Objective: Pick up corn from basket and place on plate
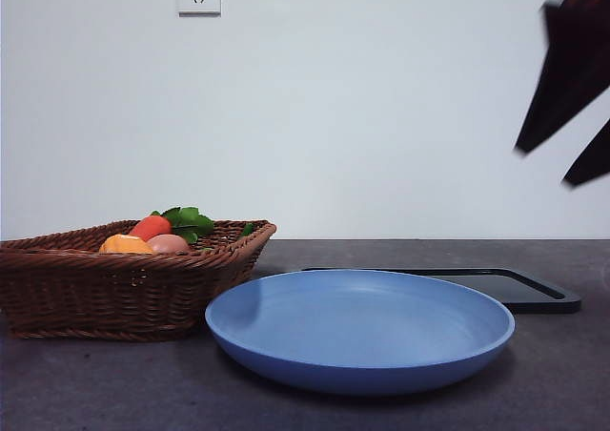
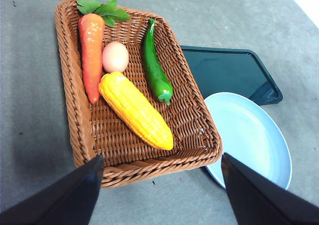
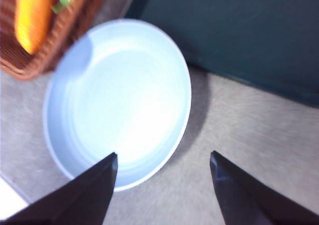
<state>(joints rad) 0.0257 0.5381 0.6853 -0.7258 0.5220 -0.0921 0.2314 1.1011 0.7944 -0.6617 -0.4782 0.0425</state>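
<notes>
The corn (image 2: 135,110), a long yellow cob, lies slantwise in the middle of the brown wicker basket (image 2: 79,115). From the front only one end of the corn (image 1: 124,245) shows above the rim of the basket (image 1: 114,283). The blue plate (image 1: 360,328) stands bare just right of the basket. My left gripper (image 2: 162,158) hangs open high above the basket's near rim, holding nothing. My right gripper (image 3: 163,154) is open and bare above the edge of the plate (image 3: 119,100); in the front view it is the dark shape at the upper right (image 1: 545,167).
An orange carrot (image 2: 91,51) with green leaves, a pale egg (image 2: 115,56) and a green pepper (image 2: 156,70) share the basket with the corn. A flat black tray (image 1: 515,286) lies behind the plate to the right. The tabletop is dark grey.
</notes>
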